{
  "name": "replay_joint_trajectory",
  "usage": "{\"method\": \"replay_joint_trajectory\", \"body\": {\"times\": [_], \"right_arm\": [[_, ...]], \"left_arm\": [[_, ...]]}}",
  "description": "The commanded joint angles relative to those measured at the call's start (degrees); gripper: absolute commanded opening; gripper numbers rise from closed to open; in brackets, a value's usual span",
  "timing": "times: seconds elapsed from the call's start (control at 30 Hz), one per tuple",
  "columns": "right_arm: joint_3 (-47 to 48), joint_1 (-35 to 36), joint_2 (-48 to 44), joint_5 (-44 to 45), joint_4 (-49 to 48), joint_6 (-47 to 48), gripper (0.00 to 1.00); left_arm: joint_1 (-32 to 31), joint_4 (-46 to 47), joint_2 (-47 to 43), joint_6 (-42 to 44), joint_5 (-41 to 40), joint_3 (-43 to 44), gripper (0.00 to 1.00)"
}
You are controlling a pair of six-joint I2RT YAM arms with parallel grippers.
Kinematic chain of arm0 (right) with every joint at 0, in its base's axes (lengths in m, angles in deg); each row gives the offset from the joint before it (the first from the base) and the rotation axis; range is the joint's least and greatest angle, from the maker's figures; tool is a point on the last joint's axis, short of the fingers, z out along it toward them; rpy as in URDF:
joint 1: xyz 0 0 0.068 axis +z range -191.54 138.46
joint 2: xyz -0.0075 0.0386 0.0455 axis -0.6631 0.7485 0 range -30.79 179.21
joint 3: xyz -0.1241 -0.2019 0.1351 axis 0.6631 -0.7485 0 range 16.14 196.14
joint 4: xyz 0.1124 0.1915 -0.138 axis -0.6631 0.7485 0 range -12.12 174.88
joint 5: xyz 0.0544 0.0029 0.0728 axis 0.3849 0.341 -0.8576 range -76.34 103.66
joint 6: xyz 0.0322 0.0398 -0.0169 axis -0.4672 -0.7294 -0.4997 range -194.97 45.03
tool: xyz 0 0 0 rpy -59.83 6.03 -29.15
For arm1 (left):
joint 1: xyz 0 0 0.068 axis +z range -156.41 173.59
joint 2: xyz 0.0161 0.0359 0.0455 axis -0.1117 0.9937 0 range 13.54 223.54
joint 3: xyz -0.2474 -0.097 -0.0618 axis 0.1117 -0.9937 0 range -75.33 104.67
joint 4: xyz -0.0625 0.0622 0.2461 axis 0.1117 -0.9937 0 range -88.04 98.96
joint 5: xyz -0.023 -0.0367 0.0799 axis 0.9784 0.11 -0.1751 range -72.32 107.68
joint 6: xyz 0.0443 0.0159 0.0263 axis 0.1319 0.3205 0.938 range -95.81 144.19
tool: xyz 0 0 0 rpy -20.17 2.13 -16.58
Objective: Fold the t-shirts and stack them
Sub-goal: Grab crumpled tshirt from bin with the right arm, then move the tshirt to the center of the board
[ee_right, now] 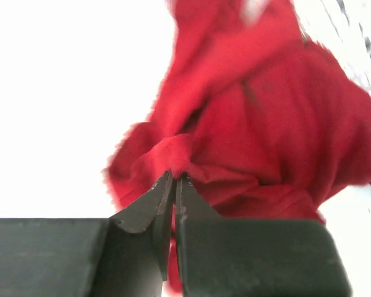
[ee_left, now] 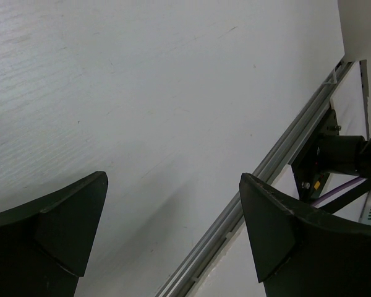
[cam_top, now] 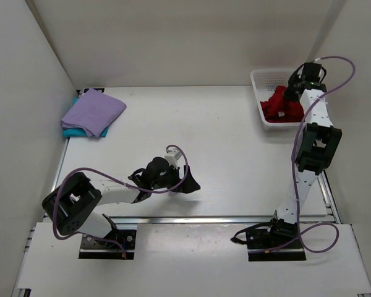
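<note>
White table (cam_top: 222, 142) between white walls (cam_top: 173, 37), right gripper (ee_right: 175, 179) pinched on red shirt (ee_right: 266, 124) in basket (cam_top: 260, 77), left gripper (ee_left: 173, 179) spread wide, empty

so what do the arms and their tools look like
The left arm and right arm have white links with chunky black joints. Each is trailed by a loose purple cable and bolted to a black base plate. The left tool and right tool have plain black wedge-shaped fingers tapering to tips.
</note>
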Motion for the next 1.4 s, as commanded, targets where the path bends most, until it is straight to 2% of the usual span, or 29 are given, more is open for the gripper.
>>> {"method": "replay_joint_trajectory", "body": {"times": [0.0,0.07,0.13,0.23,0.37,0.5,0.6,0.7,0.73,0.77,0.8,0.87,0.93,1.03,1.1,1.17,1.23,1.33,1.37], "right_arm": [[0.21,2.11,-17.44,-6.73,-7.46,-0.71,0.00],[-3.73,2.72,-26.06,-12.36,-12.55,-2.99,0.00],[-4.19,4.21,-30.82,-18.59,-15.28,-4.66,0.00],[-2.61,8.68,-36.01,-25.44,-18.09,-9.67,0.00],[3.17,17.20,-38.66,-35.83,-23.54,-15.04,0.00],[10.30,22.85,-38.49,-38.21,-23.90,-16.08,0.01],[3.58,21.37,-41.03,-43.83,-32.41,-21.96,0.00],[-12.76,18.12,-44.98,-45.86,-41.37,-26.09,0.00],[-21.76,17.76,-45.95,-47.17,-46.27,-28.81,0.00],[-26.81,17.58,-47.53,-47.18,-51.36,-30.06,0.00],[-36.09,17.84,-48.50,-46.05,-55.50,-31.64,0.00],[-52.02,19.24,-47.72,-44.82,-58.95,-32.10,0.00],[-58.55,20.83,-42.39,-41.40,-59.59,-30.35,0.04],[-57.63,19.17,-32.99,-39.45,-54.59,-27.00,0.16],[-55.79,18.64,-30.77,-37.97,-51.88,-26.64,0.30],[-56.13,18.63,-33.55,-34.37,-48.35,-22.45,0.38],[-57.36,19.86,-37.41,-25.60,-40.82,-18.66,0.44],[-66.65,23.28,-45.75,-17.59,-40.34,-16.80,0.43],[-71.64,24.60,-49.27,-16.17,-40.43,-16.63,0.37]], "left_arm": [[1.36,3.86,-1.27,-2.63,1.75,-1.25,0.99],[2.33,5.00,-2.23,-3.60,2.63,-2.22,0.99],[3.47,5.45,-3.90,-4.83,2.64,-3.62,0.97],[6.19,5.62,-6.63,-5.88,1.76,-5.29,0.86],[12.94,4.92,-9.78,-6.94,3.60,-7.75,0.66],[19.98,3.61,-16.62,-9.05,4.48,-12.75,0.61],[27.54,0.63,-23.39,-9.57,4.74,-15.92,0.61],[36.15,-3.59,-31.38,-9.32,5.71,-18.03,0.61],[39.48,-4.56,-33.07,-9.23,6.15,-18.39,0.61],[41.42,-6.14,-35.43,-8.88,6.41,-18.57,0.62],[42.23,-7.81,-37.46,-8.36,6.59,-18.31,0.62],[41.54,-8.62,-36.60,-7.64,6.15,-17.43,0.63],[40.65,-6.87,-34.06,-8.35,6.94,-17.95,0.63],[39.78,-6.94,-31.95,-7.74,5.02,-17.17,0.65],[39.51,-8.17,-30.72,-6.60,4.66,-16.20,0.64],[39.25,-10.71,-31.41,-4.84,2.92,-15.67,0.62],[35.40,-14.39,-33.51,-1.77,-1.74,-13.83,0.64],[29.08,-22.03,-36.24,2.97,-9.57,-11.46,0.66],[27.22,-24.50,-36.86,3.77,-13.58,-10.84,0.67]]}}
